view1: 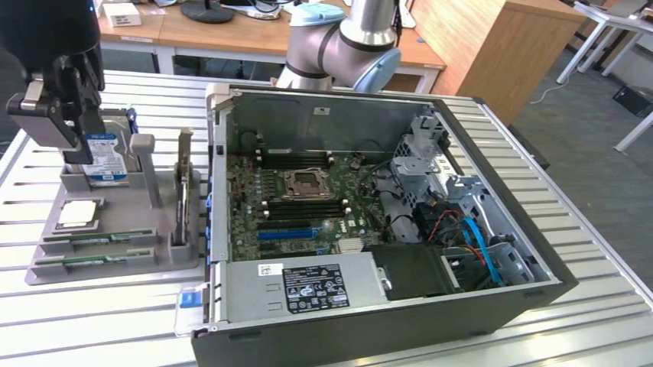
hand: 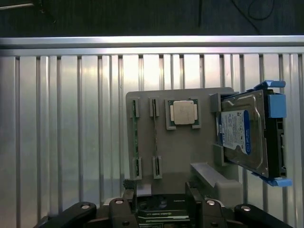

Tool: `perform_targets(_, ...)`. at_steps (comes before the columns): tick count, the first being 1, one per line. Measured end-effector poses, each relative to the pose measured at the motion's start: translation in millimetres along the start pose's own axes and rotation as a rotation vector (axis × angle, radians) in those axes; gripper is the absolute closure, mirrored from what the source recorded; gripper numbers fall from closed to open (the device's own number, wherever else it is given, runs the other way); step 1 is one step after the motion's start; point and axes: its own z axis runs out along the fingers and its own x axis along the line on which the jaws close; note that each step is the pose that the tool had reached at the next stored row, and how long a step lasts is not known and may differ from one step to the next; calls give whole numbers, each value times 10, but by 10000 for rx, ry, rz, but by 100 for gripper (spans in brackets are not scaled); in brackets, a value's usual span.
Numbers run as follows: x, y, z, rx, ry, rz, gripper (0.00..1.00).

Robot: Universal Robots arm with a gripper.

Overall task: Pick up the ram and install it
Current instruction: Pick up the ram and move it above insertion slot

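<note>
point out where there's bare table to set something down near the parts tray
Bare slatted table lies in front of the grey tray, toward the near edge, and again at the exterior view's right of the computer case. Crowded: the tray itself, with hard drive, processor, ram sticks and upright card, and inside the case.
</note>
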Motion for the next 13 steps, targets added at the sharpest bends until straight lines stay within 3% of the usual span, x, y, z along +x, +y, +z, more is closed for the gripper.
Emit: perform_targets(13, 4, -6, 233, 4, 0, 0, 47)
